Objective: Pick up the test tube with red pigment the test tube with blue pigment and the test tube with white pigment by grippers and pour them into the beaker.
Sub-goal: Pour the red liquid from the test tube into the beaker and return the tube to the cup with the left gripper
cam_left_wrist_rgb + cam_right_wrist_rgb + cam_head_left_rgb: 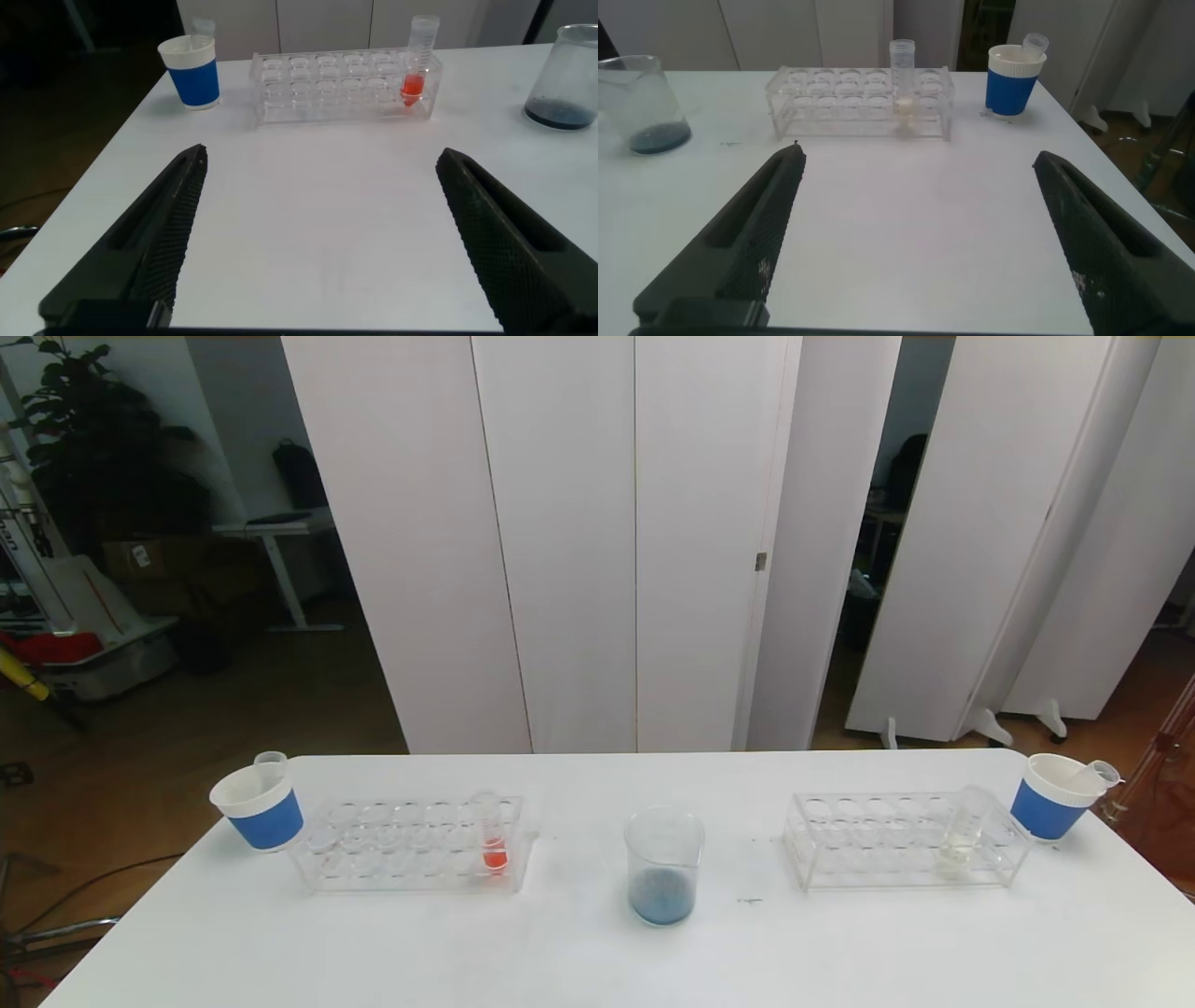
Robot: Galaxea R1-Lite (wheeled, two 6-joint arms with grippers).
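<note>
Both grippers hang low over the near part of the white table [579, 952], out of the head camera's sight. Each wrist view shows its own pair of black ribbed fingers spread wide with nothing between them: the left gripper [322, 243] faces the left rack, the right gripper [920, 243] faces the right rack.

At the table's middle stands the clear wide beaker with a flared rim [664, 865], holding a shallow layer of dark blue liquid at its bottom.

To the robot's left, a clear plastic tube rack [411, 845] holds one upright tube with red-orange liquid [491, 845] at the end nearest the beaker; its other holes look vacant. Beyond the rack's far end, near the table's left edge, sits a white paper cup with a blue band [259, 805] with a clear tube [270, 763] leaning in it.

To the right, a second clear rack [901, 840] holds the graduated tube of pale whitish liquid [962, 831], upright. A second blue-banded paper cup [1055, 796], also with a clear tube [1102, 772] leaning in it, stands by the right edge.

Bare tabletop stretches between the racks and the beaker, and between the racks and the near edge.
</note>
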